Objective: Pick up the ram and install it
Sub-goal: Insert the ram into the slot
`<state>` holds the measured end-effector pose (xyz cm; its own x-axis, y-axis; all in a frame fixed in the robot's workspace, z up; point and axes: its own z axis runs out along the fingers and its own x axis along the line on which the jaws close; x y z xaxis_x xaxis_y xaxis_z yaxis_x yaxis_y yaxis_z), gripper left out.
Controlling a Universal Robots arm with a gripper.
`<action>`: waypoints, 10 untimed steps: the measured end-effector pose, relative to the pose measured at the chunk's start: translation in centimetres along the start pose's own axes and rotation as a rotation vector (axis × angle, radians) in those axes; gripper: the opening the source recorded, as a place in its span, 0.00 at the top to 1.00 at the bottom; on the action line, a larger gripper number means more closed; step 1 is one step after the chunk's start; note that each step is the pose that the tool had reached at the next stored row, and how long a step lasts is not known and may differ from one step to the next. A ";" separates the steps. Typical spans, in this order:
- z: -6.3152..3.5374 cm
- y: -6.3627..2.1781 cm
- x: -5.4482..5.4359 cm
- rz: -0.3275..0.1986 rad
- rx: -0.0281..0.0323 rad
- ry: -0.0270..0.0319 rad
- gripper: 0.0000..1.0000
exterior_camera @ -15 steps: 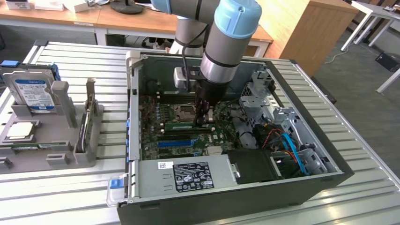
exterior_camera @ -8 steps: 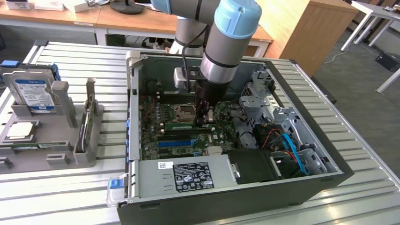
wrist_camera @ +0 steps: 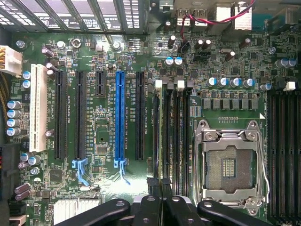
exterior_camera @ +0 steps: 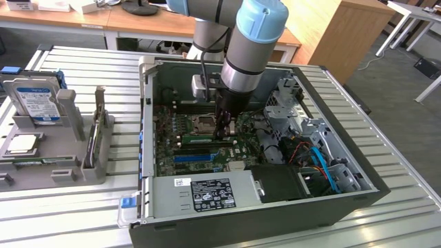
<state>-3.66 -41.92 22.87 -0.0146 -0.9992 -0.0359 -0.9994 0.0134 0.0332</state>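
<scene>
- Slatted metal table (exterior_camera: pixel 69 57) with wooden desks behind it carries one open computer case (exterior_camera: pixel 344 204) and, along the edge on the exterior view's left, one grey holder (exterior_camera: pixel 62 178).
- Holder contents: one hard drive (exterior_camera: pixel 34 103) with a blue label standing upright, one card (exterior_camera: pixel 96 129) with a metal bracket on edge, and one square processor chip (exterior_camera: pixel 24 144) lying flat.
- Case contents: one motherboard (wrist_camera: pixel 106 122), one power supply (exterior_camera: pixel 206 194) at the near edge, and blue cables (exterior_camera: pixel 320 163) by the drive bays.
- On the motherboard: one empty processor socket (wrist_camera: pixel 229 162), one blue slot (wrist_camera: pixel 119 113), one white slot (wrist_camera: pixel 37 113).
- One arm reaches down into the case; its gripper (exterior_camera: pixel 224 135) (wrist_camera: pixel 162 184) is just beside the socket.
- Fingers (wrist_camera: pixel 151 190) are pressed close together on the top edge of the ram (exterior_camera: pixel 196 138) (wrist_camera: pixel 162 141).
- The ram stands on edge at the memory slots next to the socket; whether it is fully seated I cannot tell.
</scene>
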 end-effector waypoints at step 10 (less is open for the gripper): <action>0.02 -0.02 0.0 0.000 0.0000 0.0000 0.88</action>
<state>-3.64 -41.92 22.85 -0.0145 -0.9993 -0.0359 -0.9994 0.0133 0.0332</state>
